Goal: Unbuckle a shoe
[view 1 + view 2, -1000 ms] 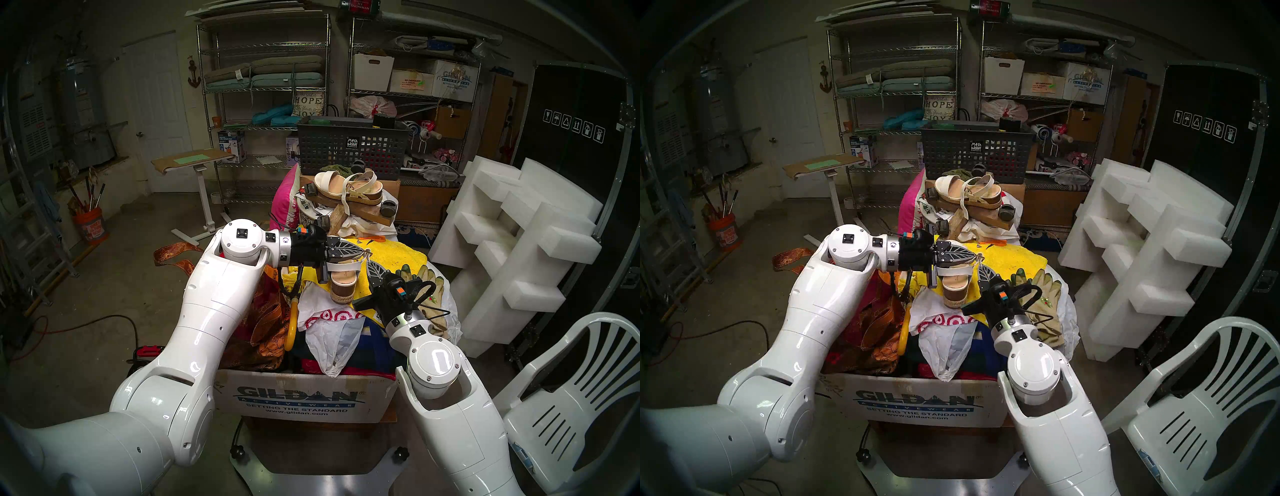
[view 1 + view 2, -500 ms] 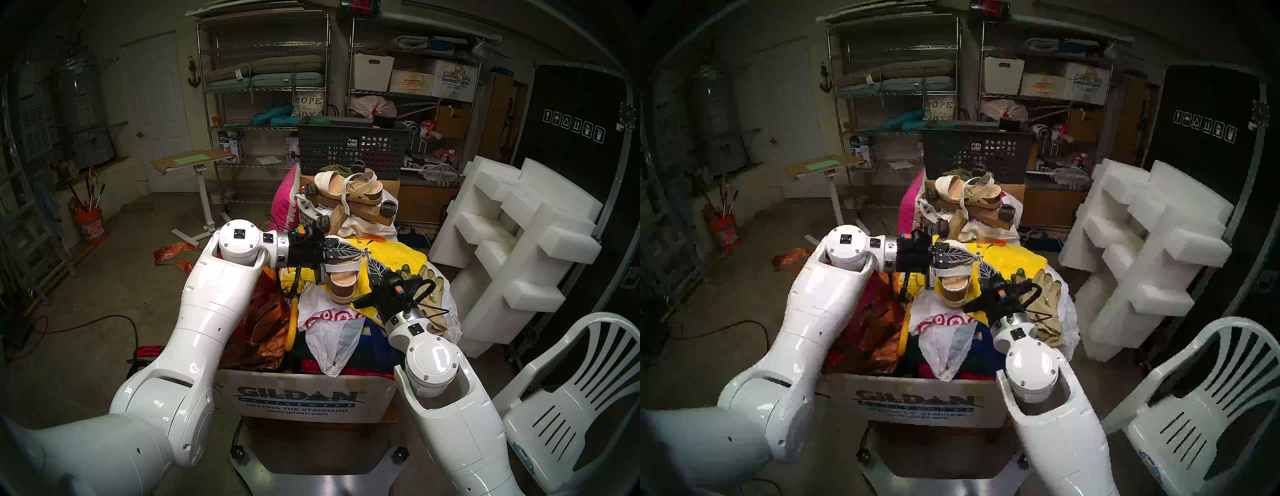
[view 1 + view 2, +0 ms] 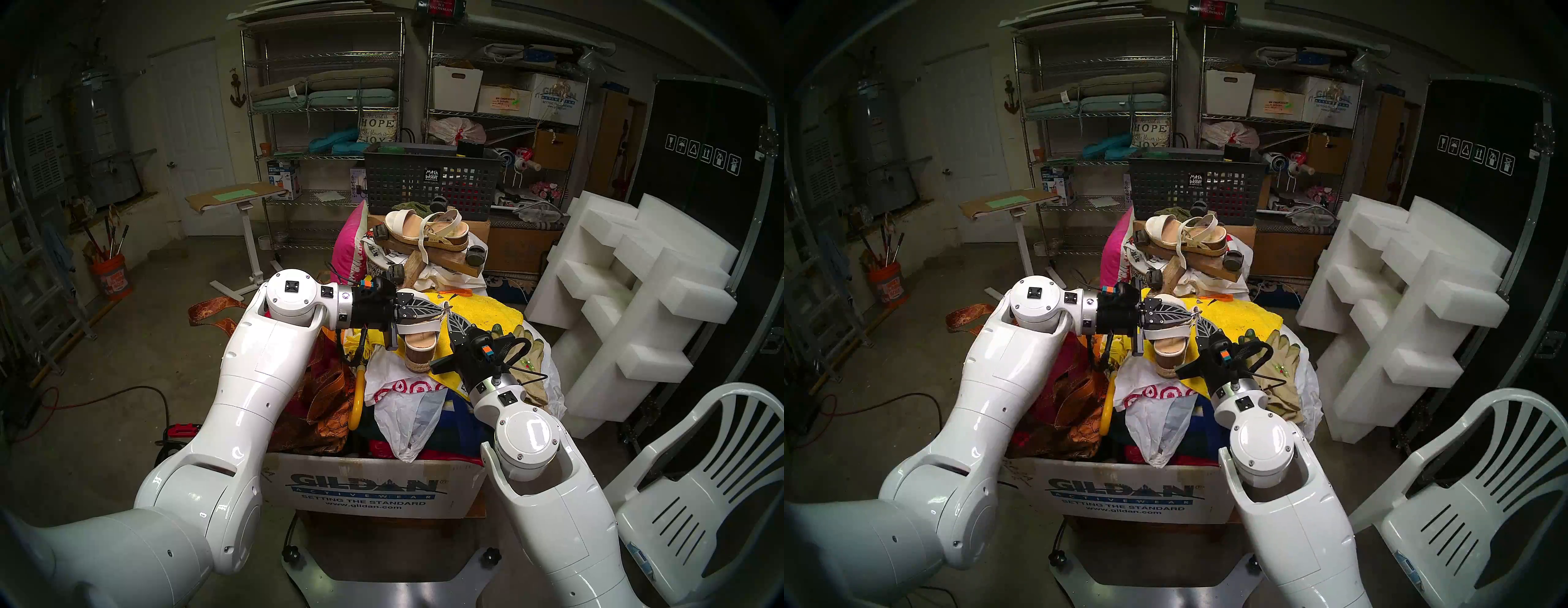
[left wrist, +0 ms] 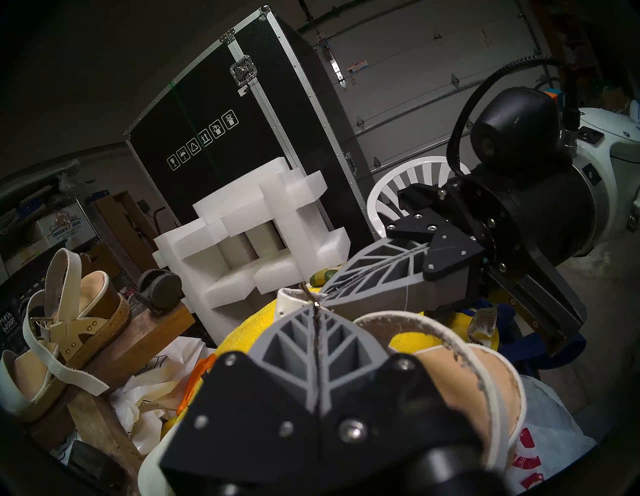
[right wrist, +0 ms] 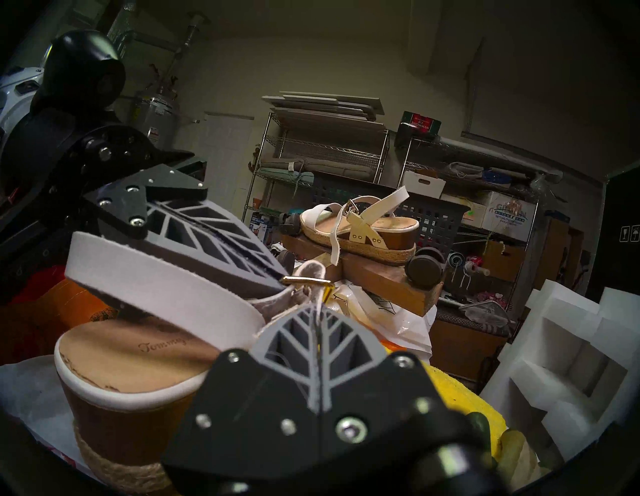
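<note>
Since one second ago, the right tool [image 3: 450, 319] has closed and slid a little toward the buckle; the wedge sandal [image 3: 418, 339] has not moved. It stands heel toward the robot on a white plastic bag [image 3: 396, 384], in front of the yellow towel [image 3: 488, 312], atop an overfilled box. The left tool [image 3: 441, 311] is closed on the thin ankle strap [image 5: 166, 280] next to the gold buckle [image 5: 308, 281]; the right one pinches the loose strap end there. I judge the sandal light and stiff-soled, the strap soft and slippery. Better hold the strap tip near the buckle.
</note>
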Controlling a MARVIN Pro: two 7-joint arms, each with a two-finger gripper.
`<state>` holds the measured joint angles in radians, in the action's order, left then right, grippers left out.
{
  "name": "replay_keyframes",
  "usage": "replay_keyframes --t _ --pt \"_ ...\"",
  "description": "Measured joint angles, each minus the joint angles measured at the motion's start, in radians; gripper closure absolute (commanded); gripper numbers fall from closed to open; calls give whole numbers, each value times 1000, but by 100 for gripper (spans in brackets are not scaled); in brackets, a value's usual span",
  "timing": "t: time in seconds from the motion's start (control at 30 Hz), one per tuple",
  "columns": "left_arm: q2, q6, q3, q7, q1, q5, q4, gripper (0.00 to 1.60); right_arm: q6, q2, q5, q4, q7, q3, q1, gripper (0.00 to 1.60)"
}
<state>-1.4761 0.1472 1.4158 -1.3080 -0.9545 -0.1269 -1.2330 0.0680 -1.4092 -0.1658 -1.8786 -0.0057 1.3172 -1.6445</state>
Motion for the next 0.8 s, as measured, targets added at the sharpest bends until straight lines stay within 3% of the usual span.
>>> replay_keyframes --t 0.8 --pt "2 -2 3 -14 0 -6 2 160 -7 0 12 34 23 -2 48 160"
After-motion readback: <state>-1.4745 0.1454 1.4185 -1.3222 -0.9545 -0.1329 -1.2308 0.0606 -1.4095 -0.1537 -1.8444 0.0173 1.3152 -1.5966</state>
